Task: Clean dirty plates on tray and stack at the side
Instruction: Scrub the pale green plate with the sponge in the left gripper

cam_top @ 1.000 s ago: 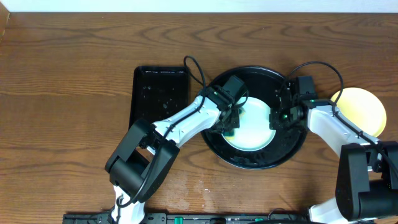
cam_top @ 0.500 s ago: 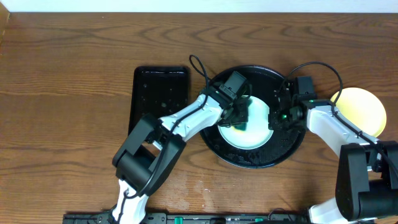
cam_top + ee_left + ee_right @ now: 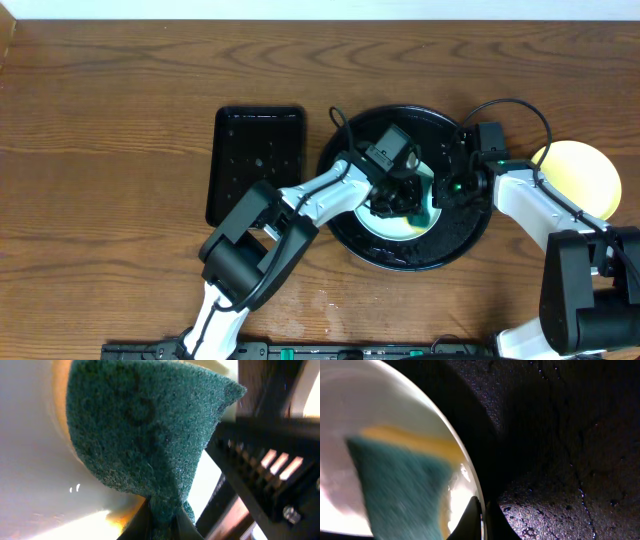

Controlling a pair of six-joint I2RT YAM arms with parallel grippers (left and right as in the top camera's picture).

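Overhead: scrubbing step. Left pincer (image 3: 408, 200) grips a green sponge (image 3: 145, 435) on the mint-white plate (image 3: 385, 226) in the round tray (image 3: 400, 263), mid-worktop. Right pincer (image 3: 481, 510) pinches its rim. Next, probably: finish wiping, then lift the plate toward the right edge.

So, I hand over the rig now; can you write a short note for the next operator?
Left gripper: jaws shut on the green sponge, pressed on the mint-white plate in the round black tray.
Right gripper: jaws shut on that plate's rim.
Done: yellow plate lies on the tabletop, right of the tray.
To do: finish wiping, then stack this plate on the yellow one. No third plate in view.
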